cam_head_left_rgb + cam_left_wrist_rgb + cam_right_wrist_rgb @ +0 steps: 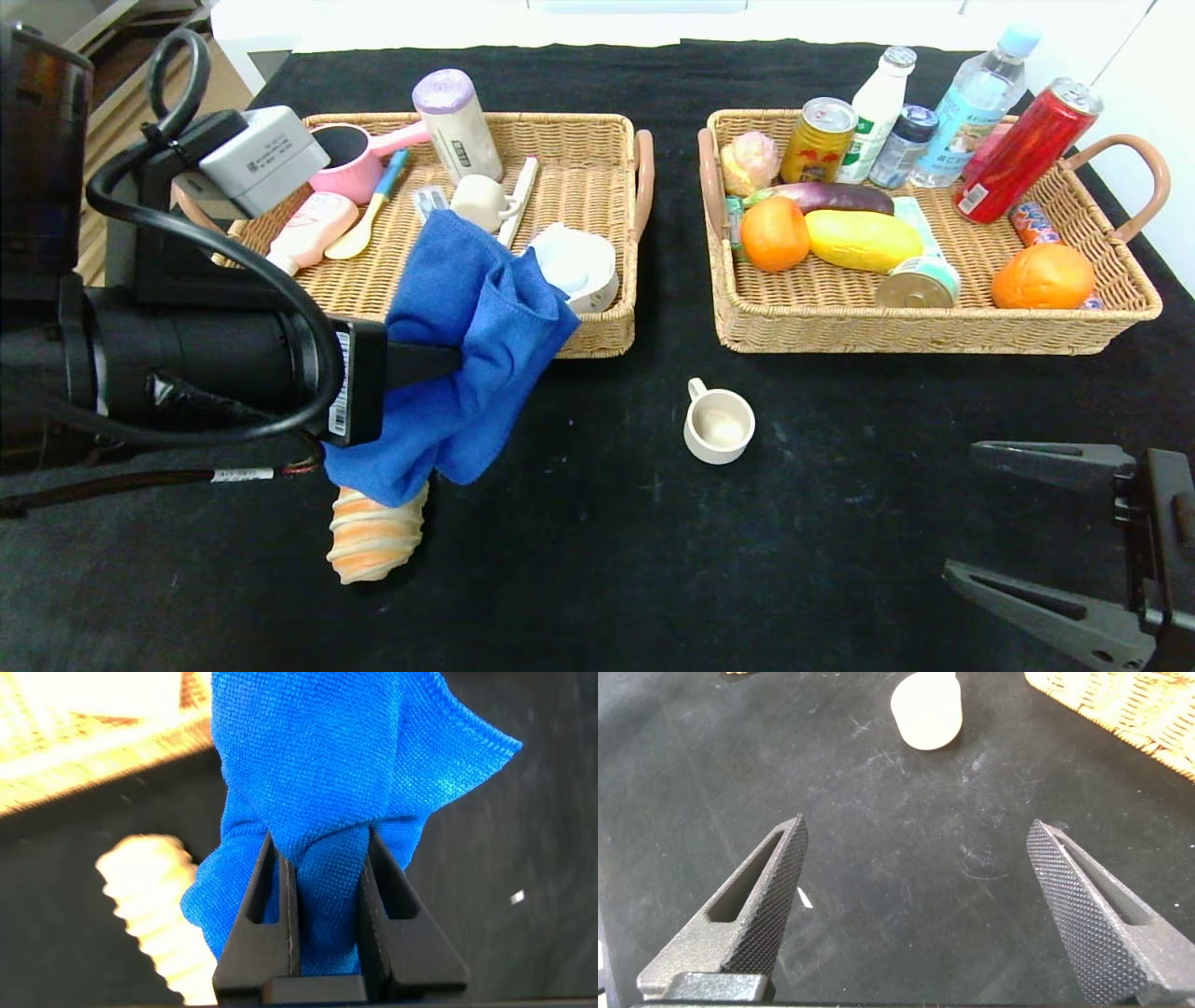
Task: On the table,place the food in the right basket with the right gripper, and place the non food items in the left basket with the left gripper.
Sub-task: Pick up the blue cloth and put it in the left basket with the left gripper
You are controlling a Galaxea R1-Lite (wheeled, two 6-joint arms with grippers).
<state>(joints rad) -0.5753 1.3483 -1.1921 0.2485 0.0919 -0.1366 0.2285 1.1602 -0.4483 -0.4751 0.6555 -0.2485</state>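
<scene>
My left gripper (456,360) (322,835) is shut on the blue cloth (476,317) (336,756), which hangs in the air over the front edge of the left basket (597,338). A striped bread roll (373,541) (154,905) lies on the black table (840,560) under the cloth. The cream cup (719,427) (926,709) stands upright mid-table. My right gripper (962,511) (917,826) hovers open and empty at the near right. The right basket (934,331) holds an orange (775,233), a yellow fruit (864,240) and a tin (918,285).
The left basket also holds a pink scoop (350,163), a lotion bottle (313,229), a spoon (369,224), a white cup (481,201) and a purple-topped roll (457,126). Bottles and cans (1022,149) stand along the right basket's back.
</scene>
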